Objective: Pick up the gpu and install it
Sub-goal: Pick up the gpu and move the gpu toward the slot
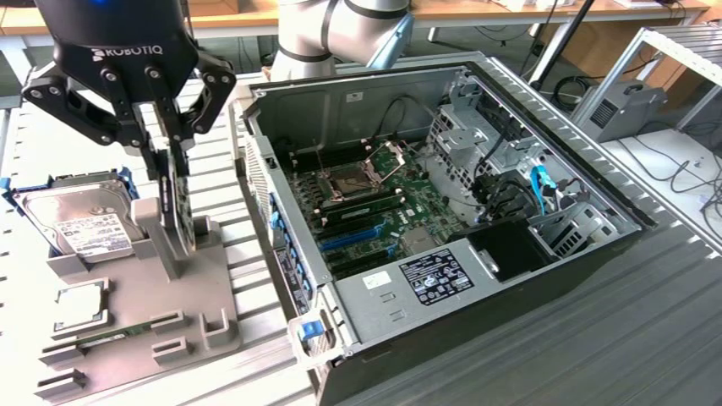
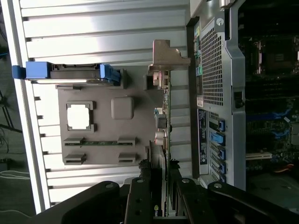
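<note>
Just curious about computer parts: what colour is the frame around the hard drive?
The frame is blue; the wrist view shows it best.

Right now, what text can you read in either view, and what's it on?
"ROBOTIQ": white letters on the body of the black gripper.
White label on the silver hard drive: print too small to read.
White sticker on the grey metal power supply: blurred, unreadable.
Small yellow-green mark on the thin green-and-black gpu card, seen in the wrist view: unreadable.
</note>
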